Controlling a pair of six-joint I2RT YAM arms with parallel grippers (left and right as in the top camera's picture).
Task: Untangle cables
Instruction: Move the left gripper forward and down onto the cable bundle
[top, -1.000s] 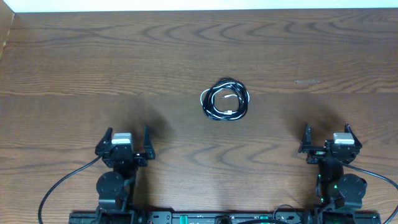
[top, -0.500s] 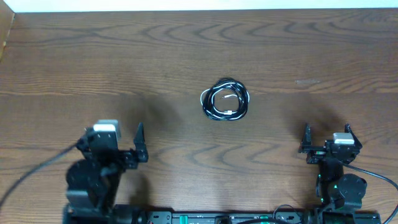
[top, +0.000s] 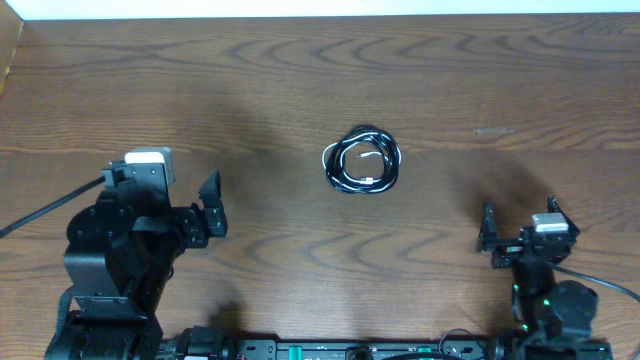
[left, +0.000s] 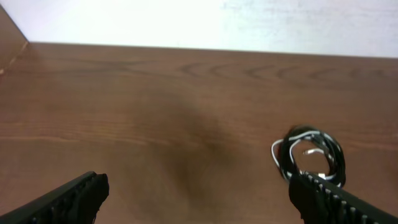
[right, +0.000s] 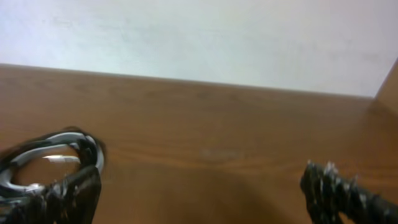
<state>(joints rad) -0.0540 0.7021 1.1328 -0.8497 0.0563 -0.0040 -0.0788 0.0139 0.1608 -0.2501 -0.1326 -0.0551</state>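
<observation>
Black and white cables (top: 362, 160) lie coiled together on the table (top: 300, 60); from my console, left gripper (left: 199, 186) and right gripper (top: 521, 222) show fingers spread wide, both well apart from them

The cables (top: 362, 159), black with one white, lie coiled in one tangled ring mid-table (top: 300, 90).

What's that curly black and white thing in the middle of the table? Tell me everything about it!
It is a small bundle of cables: thin, bendy cords, mostly black with one white, coiled into a rough ring. A little white plug end shows inside the loop. It lies flat and tangled near the middle of the wooden table. Only the table touches it.
</observation>
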